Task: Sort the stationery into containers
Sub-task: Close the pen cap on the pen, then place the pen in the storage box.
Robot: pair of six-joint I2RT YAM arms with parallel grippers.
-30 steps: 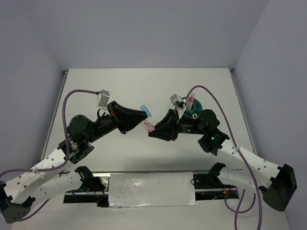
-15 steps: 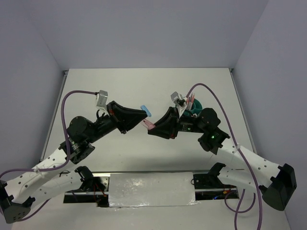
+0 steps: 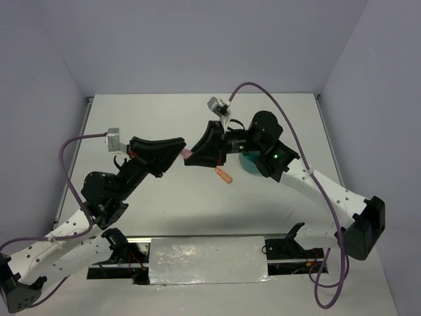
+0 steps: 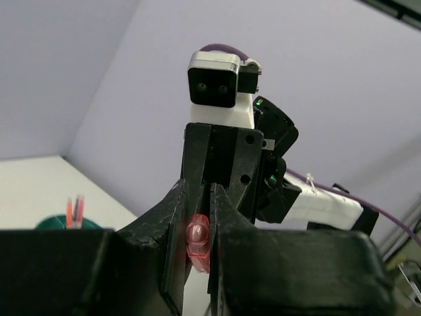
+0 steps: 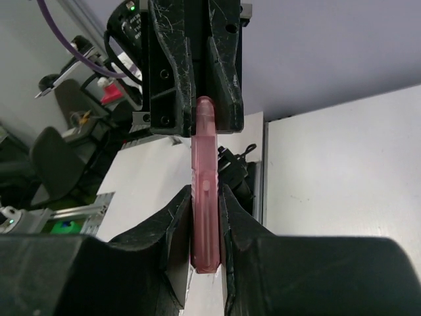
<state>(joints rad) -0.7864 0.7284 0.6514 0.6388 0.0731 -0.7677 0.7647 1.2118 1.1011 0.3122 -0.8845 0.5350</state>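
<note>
Both arms meet tip to tip over the middle of the white surface (image 3: 131,125).
- Left gripper (image 4: 197,197): jaws clenched on one end of a pink translucent oblong plastic piece (image 5: 205,158).
- Right gripper (image 5: 205,194): jaws clenched on the other end of the same piece. The piece spans the short gap between the two grippers, gripped at both ends.
- Round teal organiser cup (image 3: 248,164): on the surface, largely hidden behind the right arm; thin orange-red and grey pens (image 4: 72,210) stand upright in it. Which compartment, cannot tell.
- Orange oblong piece (image 3: 224,175): lies flat on the surface, near the cup, not touching it.
</note>
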